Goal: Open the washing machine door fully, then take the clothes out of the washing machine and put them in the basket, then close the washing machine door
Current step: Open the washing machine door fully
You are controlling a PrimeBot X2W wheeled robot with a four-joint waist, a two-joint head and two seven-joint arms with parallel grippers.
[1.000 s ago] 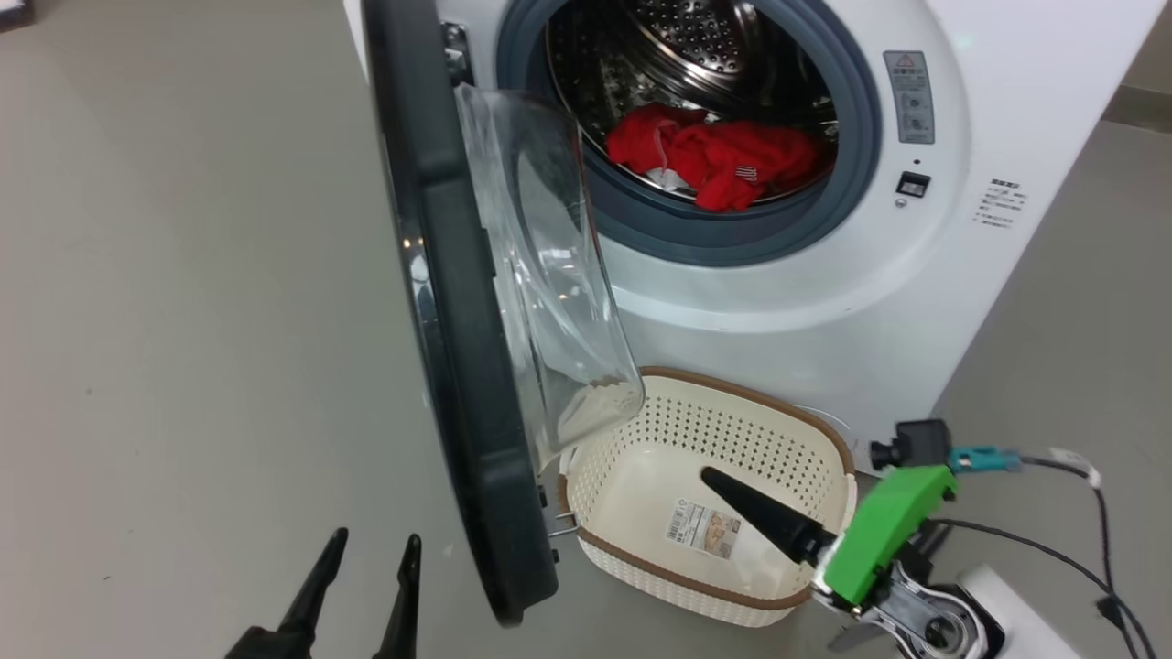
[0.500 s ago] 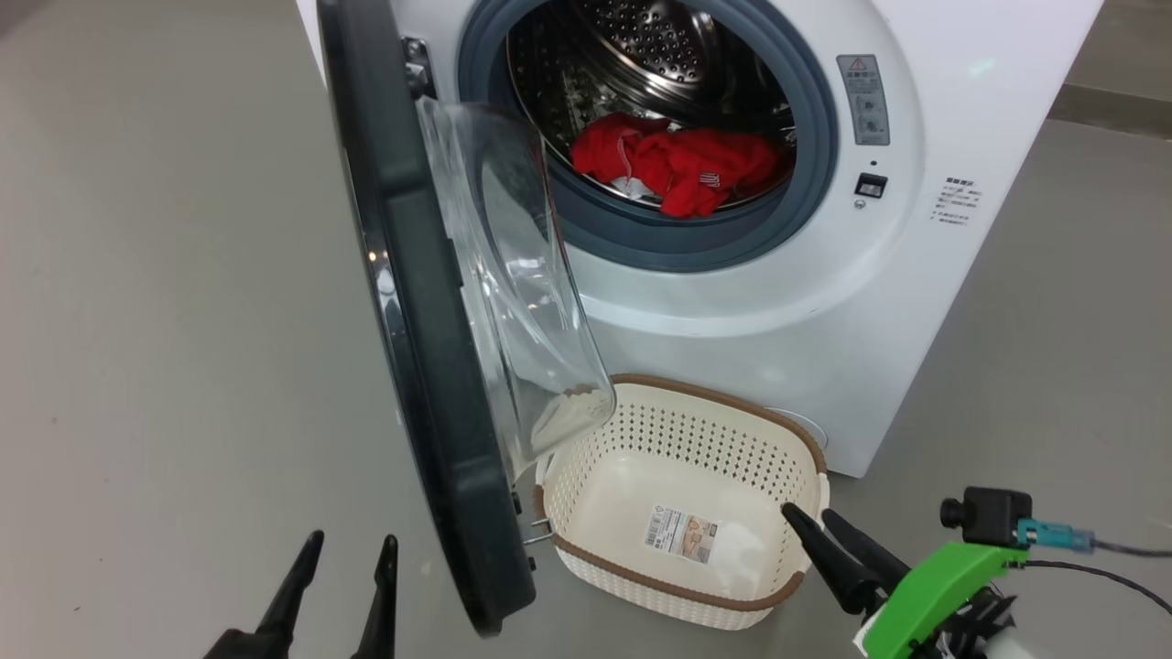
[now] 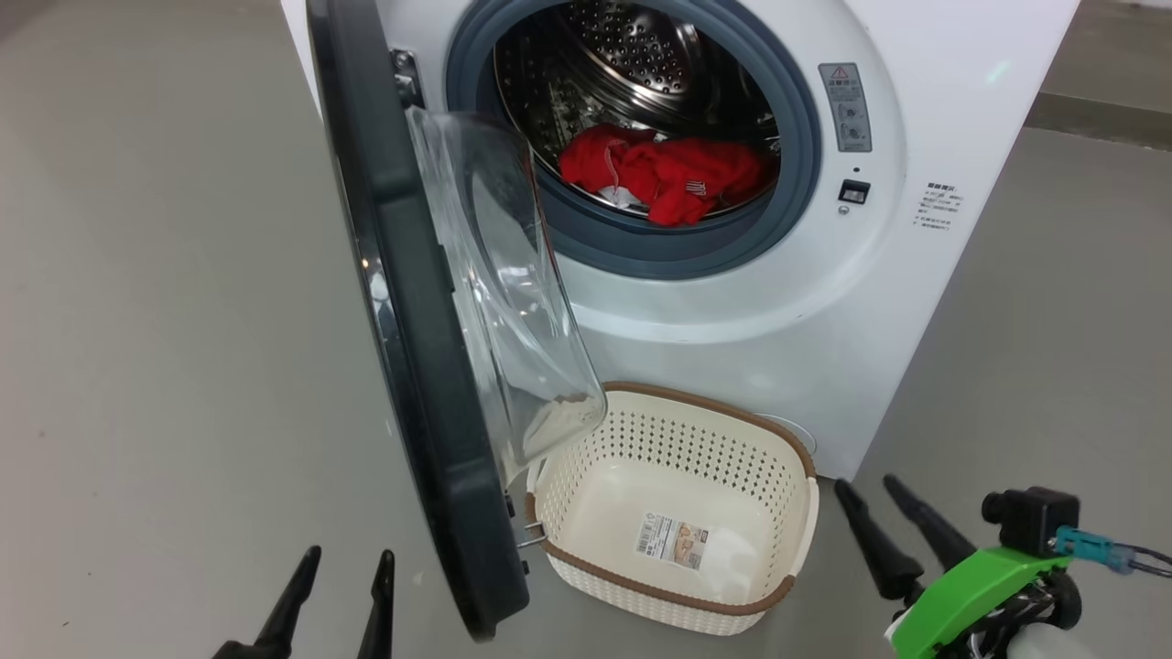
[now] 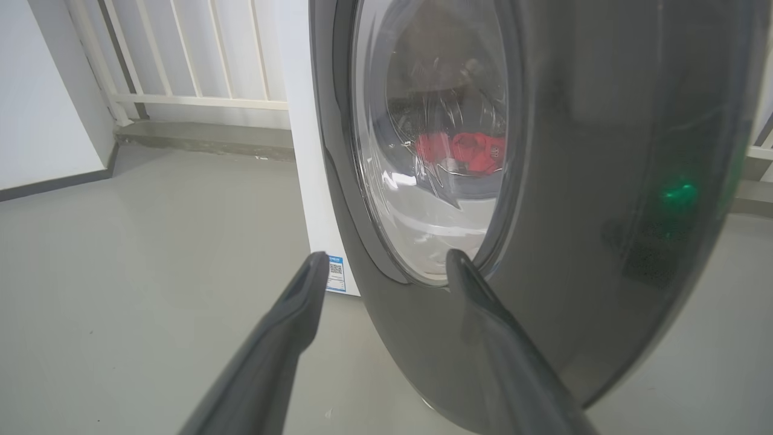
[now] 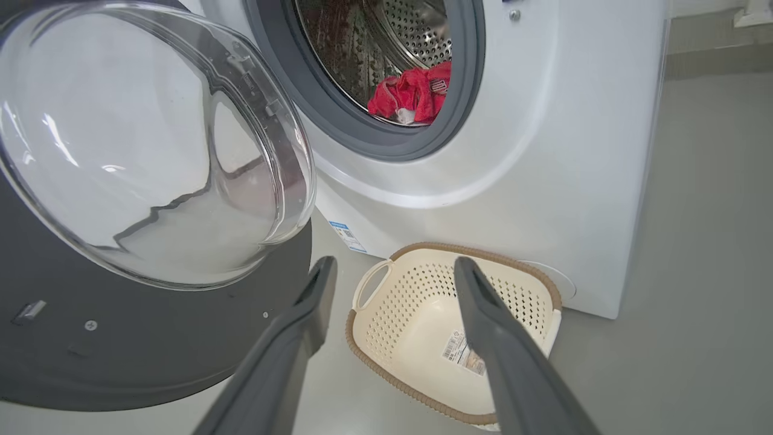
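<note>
The washing machine (image 3: 732, 320) stands with its door (image 3: 412, 366) swung out to the left, edge-on to me, its glass dome over the basket's left end. Red clothes (image 3: 668, 174) lie at the front of the steel drum. The cream basket (image 3: 696, 439) sits on the floor below the opening, holding nothing but its paper label. My left gripper (image 3: 352, 552) is open, low and left of the door's outer face (image 4: 604, 181). My right gripper (image 3: 863, 481) is open beside the basket's right end. From the right wrist, that gripper (image 5: 395, 261) points over the basket (image 5: 386, 374) toward the clothes (image 5: 416, 90).
Grey floor (image 3: 137, 320) spreads wide to the left of the door and to the right of the machine. A white railing (image 4: 181, 54) and a wall stand behind the machine's left side. A low ledge (image 3: 1099, 119) runs at the back right. Cables trail from my right wrist (image 3: 1126, 558).
My right gripper has drawn back out of the basket and to the right, and now sits beside the basket's right end. The head camera has shifted. The left gripper has stayed put.
</note>
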